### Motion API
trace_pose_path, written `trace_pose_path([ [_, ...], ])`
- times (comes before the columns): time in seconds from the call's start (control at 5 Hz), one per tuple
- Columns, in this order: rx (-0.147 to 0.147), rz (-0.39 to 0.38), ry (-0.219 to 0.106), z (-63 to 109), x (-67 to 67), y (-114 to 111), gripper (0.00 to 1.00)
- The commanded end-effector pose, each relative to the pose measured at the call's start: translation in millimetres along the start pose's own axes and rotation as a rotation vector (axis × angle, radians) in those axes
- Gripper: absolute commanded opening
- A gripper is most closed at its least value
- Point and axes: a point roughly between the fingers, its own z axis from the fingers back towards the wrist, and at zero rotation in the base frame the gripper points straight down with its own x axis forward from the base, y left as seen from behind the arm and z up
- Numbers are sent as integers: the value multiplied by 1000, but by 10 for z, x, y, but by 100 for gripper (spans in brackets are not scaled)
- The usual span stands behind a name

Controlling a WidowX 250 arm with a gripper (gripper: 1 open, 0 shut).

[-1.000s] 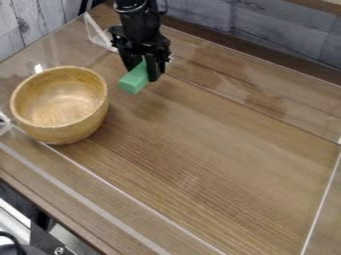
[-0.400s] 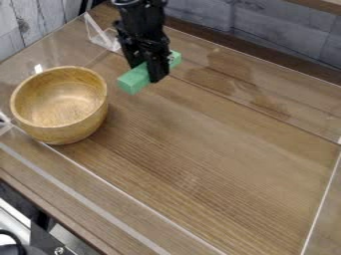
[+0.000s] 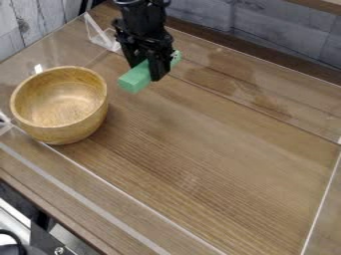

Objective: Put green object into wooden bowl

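Note:
A small bright green block (image 3: 135,79) hangs tilted above the wooden table, pinched around its middle. My black gripper (image 3: 147,62) is shut on it, coming down from the top of the view. The round light-tan wooden bowl (image 3: 59,103) stands on the table to the left and a little nearer than the block, upright and with nothing in it. The block is to the right of the bowl's rim and apart from it.
A clear low wall (image 3: 80,194) borders the wooden table (image 3: 213,149) along its front and right sides. A grey plank wall runs along the back. Dark gear shows at the bottom left corner.
The gripper with the green block has risen slightly and shifted a little; between the last two frames it barely moves. The bowl has stayed put.

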Motion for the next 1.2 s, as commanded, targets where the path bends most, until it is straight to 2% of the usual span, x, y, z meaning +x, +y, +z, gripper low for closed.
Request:
trace_pose_path([
  [0.0,45,9,-69,167,202,112,0],
  [0.2,80,121,-66,241,-75,180,0],
  [0.4,120,217,-60,284,-287,293,0],
  [0.6,153,300,-53,310,-440,352,0],
  [1.0,168,310,-28,77,-555,682,0],
])
